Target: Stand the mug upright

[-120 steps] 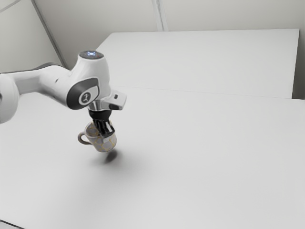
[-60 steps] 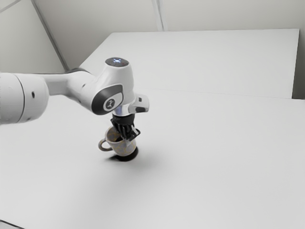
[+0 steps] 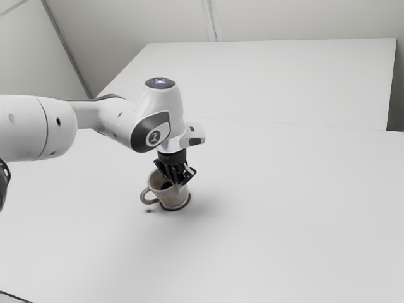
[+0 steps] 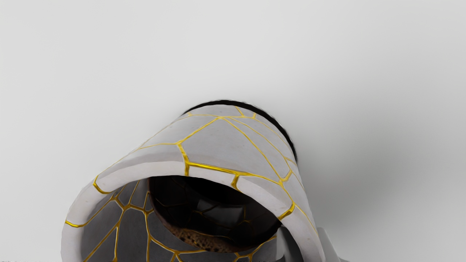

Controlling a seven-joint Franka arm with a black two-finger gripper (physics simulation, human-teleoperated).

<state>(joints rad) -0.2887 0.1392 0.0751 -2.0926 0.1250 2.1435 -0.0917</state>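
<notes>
Handle [image 3: 143,197] points to the exterior view's left. Mug [image 3: 172,197] nearly upright, base at or just above the worktop [image 3: 284,221]. End effector [image 3: 180,183] closed on its wall, one finger inside. You should level the base before releasing gently.

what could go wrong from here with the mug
The pale mug with gold crack-like lines seems to lean slightly toward its handle side, so letting go now might make it rock or tip.

The black two-finger gripper pinches just one part of the wall, one finger inside, so the mug could pivot in the grip.

The dark, coffee-like fill might slosh if the base meets the white table hard.
</notes>
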